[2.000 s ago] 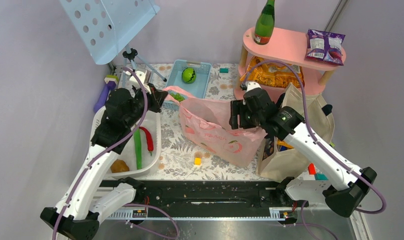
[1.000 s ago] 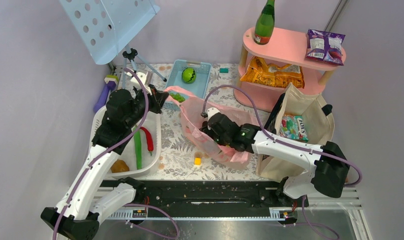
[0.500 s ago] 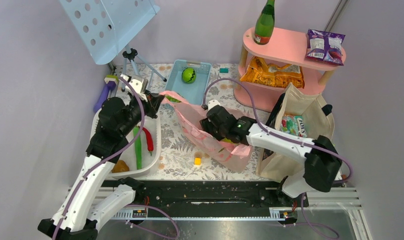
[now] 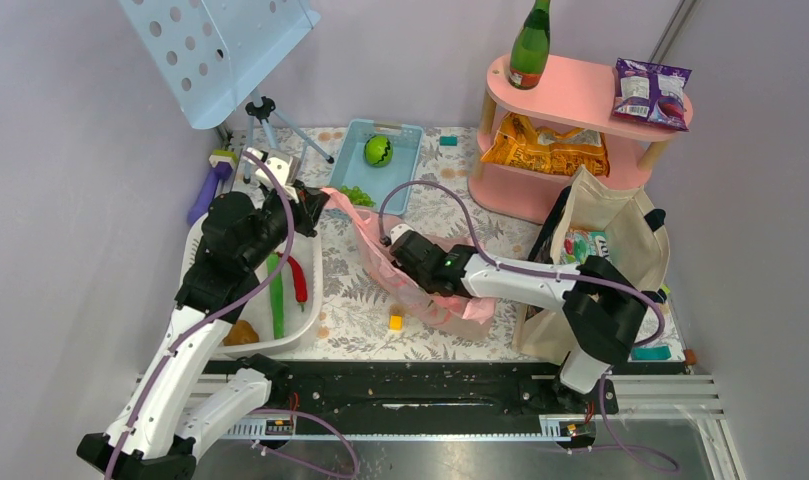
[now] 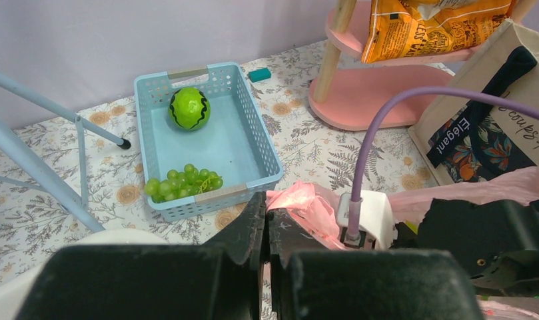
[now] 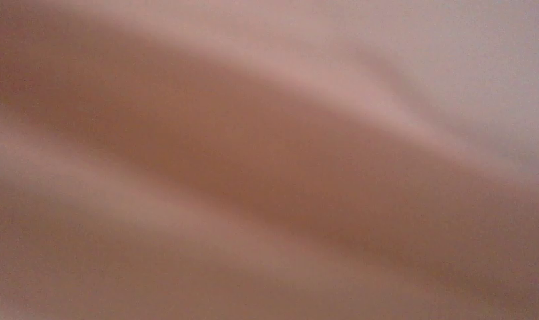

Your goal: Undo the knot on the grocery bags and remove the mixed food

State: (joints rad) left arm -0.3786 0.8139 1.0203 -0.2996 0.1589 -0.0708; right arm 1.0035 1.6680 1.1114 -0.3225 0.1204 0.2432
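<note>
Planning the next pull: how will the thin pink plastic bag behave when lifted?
Probably floppy: the thin pink plastic bag bunches where the left gripper pinches it. Likely clingy too: pink film fills the right wrist view.

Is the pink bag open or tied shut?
Open. The left gripper holds up an edge of the pink plastic bag, and the right arm reaches in through its mouth; the right wrist view shows only pink.
</note>
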